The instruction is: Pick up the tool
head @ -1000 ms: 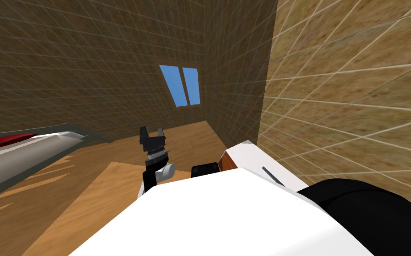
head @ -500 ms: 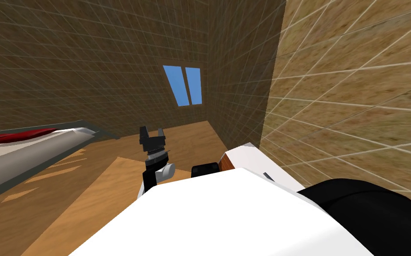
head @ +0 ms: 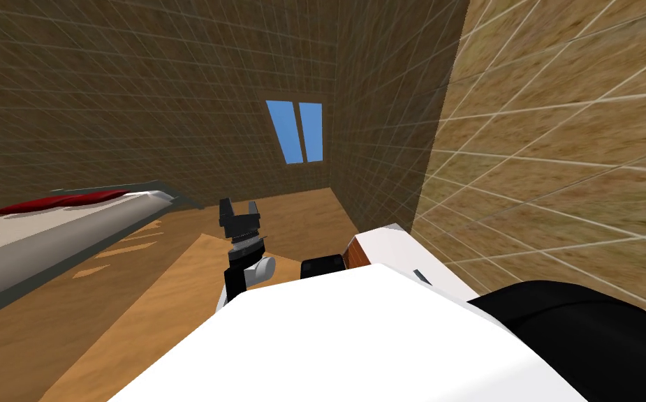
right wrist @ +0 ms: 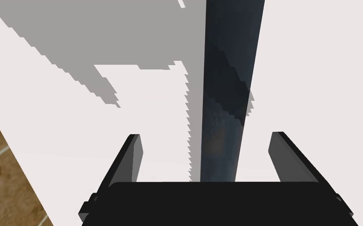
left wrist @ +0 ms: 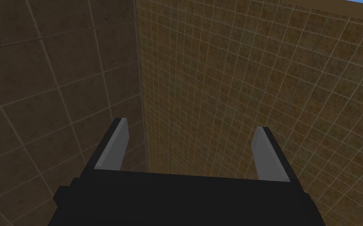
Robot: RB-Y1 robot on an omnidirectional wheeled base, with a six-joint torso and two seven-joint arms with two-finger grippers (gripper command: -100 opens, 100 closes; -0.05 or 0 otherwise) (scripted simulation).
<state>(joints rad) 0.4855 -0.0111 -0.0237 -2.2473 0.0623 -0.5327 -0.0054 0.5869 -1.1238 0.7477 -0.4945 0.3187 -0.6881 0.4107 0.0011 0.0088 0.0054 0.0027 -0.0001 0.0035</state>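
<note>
White surface (right wrist: 314, 78), long dark tool (right wrist: 225, 98) lying flat on it

Left gripper (left wrist: 191, 123) now: two thin light-grey blade fingers (left wrist: 114, 147), dark along the outer edges, on a black box body (left wrist: 184, 200). Right gripper (right wrist: 206, 134), same build, its fingers (right wrist: 131, 161) shaded darker grey. Behind the left fingers: ribbed grey wrist collar (head: 246, 242), stubby white cylinder joint (head: 264, 267), then a black forearm link (head: 232, 281).

Domestic bedroom. Evidence: a long low bed (head: 70, 234) with pale grey cover and dark frame, a flat dark red pillow (head: 63, 201) at its head, light wooden plank floor (head: 140, 314), brown tiled walls (head: 140, 84), two-pane blue window (head: 297, 131).
</note>
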